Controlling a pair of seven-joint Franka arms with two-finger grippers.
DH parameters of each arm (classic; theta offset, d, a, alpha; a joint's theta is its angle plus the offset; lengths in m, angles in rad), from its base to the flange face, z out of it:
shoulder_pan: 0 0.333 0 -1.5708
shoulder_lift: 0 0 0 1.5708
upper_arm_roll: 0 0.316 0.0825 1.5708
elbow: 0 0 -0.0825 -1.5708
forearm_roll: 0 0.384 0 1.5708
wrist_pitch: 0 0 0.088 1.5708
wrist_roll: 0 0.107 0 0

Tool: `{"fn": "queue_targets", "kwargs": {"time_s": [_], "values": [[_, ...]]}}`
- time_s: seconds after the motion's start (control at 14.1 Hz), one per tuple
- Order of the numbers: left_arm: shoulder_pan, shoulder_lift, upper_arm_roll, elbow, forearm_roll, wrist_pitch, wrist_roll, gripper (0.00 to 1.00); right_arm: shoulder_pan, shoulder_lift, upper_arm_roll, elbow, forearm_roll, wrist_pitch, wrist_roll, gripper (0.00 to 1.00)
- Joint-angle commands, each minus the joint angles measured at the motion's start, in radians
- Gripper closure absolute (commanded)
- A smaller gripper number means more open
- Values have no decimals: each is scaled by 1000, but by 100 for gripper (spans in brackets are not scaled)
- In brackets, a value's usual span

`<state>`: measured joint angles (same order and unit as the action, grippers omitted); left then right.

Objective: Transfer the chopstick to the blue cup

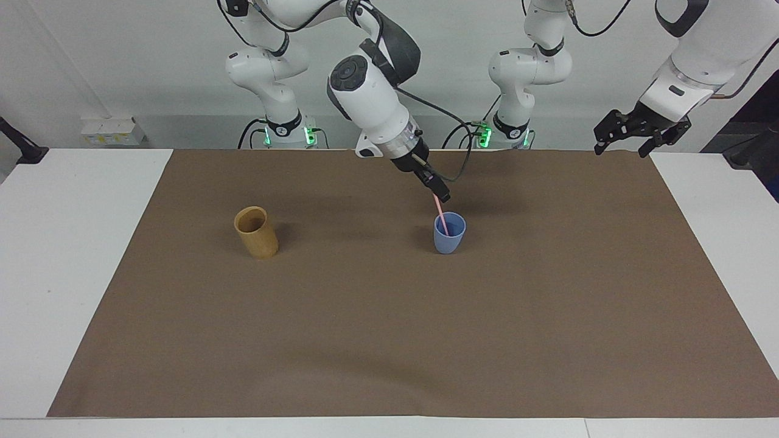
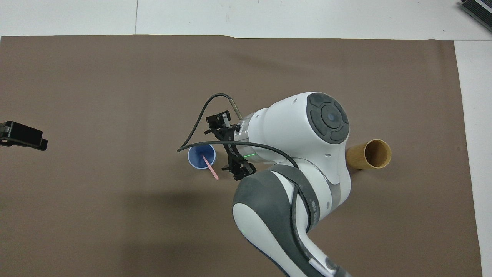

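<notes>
The blue cup (image 1: 449,241) stands upright near the middle of the brown mat, and it also shows in the overhead view (image 2: 196,157). The pale-pink chopstick (image 1: 440,216) stands in it with its lower end inside and leans on the rim, its top tilted toward the robots; it is also in the overhead view (image 2: 210,167). My right gripper (image 1: 437,188) is open just above the stick's top and holds nothing; in the overhead view (image 2: 227,148) its fingers are spread wide beside the cup. My left gripper (image 1: 622,149) is open and waits in the air over the mat's corner.
A tan bamboo cup (image 1: 257,234) stands upright on the mat toward the right arm's end, also in the overhead view (image 2: 369,154). The brown mat (image 1: 389,340) covers most of the white table. A fingertip of the left gripper (image 2: 24,135) shows at the overhead view's edge.
</notes>
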<state>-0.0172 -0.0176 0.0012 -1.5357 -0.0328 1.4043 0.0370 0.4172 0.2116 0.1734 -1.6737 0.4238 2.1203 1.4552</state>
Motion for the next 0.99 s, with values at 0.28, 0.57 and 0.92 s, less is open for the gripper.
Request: {"fn": "queue_targets", "kwargs": {"time_s": [0.28, 0.57, 0.92], "values": [[6, 15, -6, 35, -15, -27, -45, 0, -170, -147, 5, -110, -192, -135, -358, 0], [2, 15, -4, 35, -9, -21, -43, 0, -262, -248, 3, -162, -314, -251, -660, 0], [-4, -2, -7, 34, -15, -16, -45, 0, -412, -302, -3, -71, -402, -434, -994, 0]]}}
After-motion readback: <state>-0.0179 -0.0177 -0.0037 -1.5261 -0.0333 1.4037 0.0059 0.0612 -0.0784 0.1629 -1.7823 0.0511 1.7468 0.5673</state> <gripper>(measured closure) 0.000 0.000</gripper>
